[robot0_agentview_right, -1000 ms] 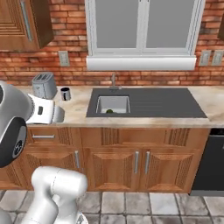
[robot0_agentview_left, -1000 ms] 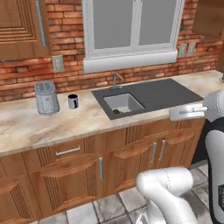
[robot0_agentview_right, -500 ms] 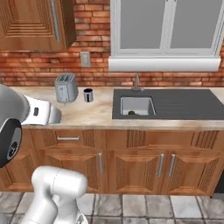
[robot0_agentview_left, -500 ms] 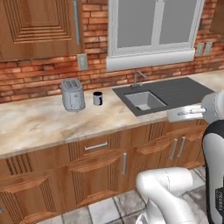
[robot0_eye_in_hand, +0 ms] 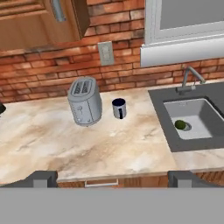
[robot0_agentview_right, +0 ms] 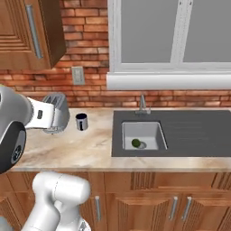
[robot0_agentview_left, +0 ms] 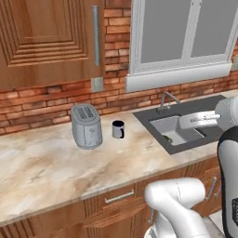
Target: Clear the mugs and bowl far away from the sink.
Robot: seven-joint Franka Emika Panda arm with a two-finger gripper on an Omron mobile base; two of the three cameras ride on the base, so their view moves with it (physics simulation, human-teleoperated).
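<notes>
— Well, closest in, how's the hand (robot0_eye_in_hand: 111, 179)?

— Spread wide, nothing between its fingers, held back off the bench's (robot0_eye_in_hand: 52, 140) front edge.

— And the mug (robot0_eye_in_hand: 119, 108)?

— Navy-rimmed one stands upright on the marble, just beside the silver toaster (robot0_eye_in_hand: 85, 106), on its sink (robot0_eye_in_hand: 192, 118) side.

— The sink itself?

— Set into the bench nearby; a small green thing (robot0_eye_in_hand: 180, 124) lies in the basin. Faucet (robot0_eye_in_hand: 190, 78) behind, then brick wall.

Base views flank arm, facing counter (robot0_agentview_left: 42, 172); hand view faces it; all share toaster (robot0_eye_in_hand: 85, 107).
</notes>
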